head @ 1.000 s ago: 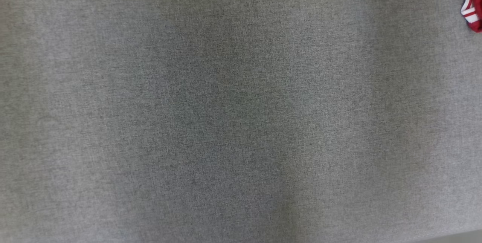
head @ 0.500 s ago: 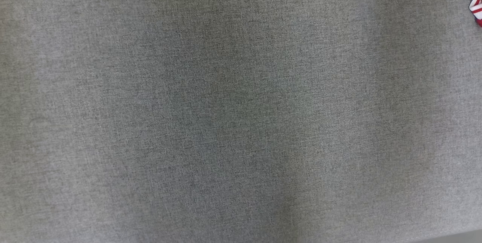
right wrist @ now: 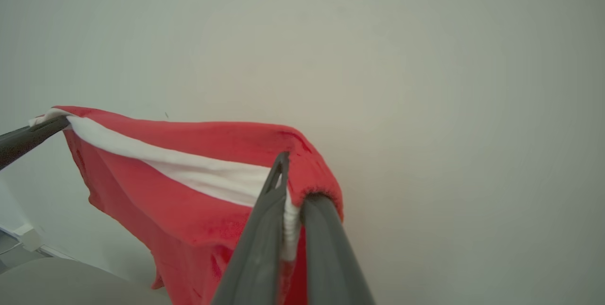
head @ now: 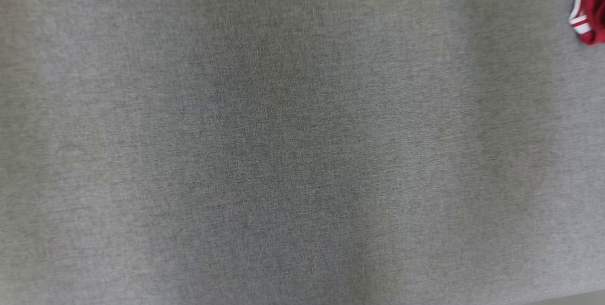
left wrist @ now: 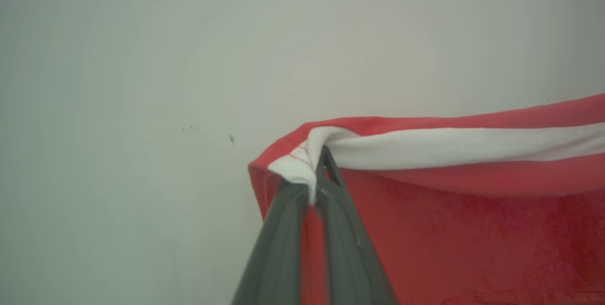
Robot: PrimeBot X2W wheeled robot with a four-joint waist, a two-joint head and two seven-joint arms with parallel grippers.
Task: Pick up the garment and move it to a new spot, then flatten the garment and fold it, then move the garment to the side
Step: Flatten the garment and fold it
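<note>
The left claw [left wrist: 309, 182] is clenched on the garment [left wrist: 472, 239]. Its two dark fingers press together over the garment's left corner, where a white band [left wrist: 449, 146] begins. From that pinched corner the red cloth runs off to the right. The band lies along the garment's upper edge and the rest hangs below it as a broad red sheet. A pale wall [left wrist: 142, 82] stands behind the garment.

In the right wrist view the left claw [right wrist: 59, 124] grips the garment's far-left tip. The garment [right wrist: 189, 210] spans from there across to the right claw [right wrist: 297, 179]. The white band [right wrist: 189, 170] slants across the cloth from the left tip down toward the right claw. The right claw is clamped tight on the garment's right corner, with a ribbed white hem squeezed between its fingers and a red fold curling over the right-hand finger. Below the held edge the garment hangs loose.

From the head camera, the grey woven bench [head: 283, 153] spreads to the left of and below the garment [head: 591, 16]. A small red piece of the garment with white stripes shows at the top right corner. Whether that piece touches the bench cannot be told.
</note>
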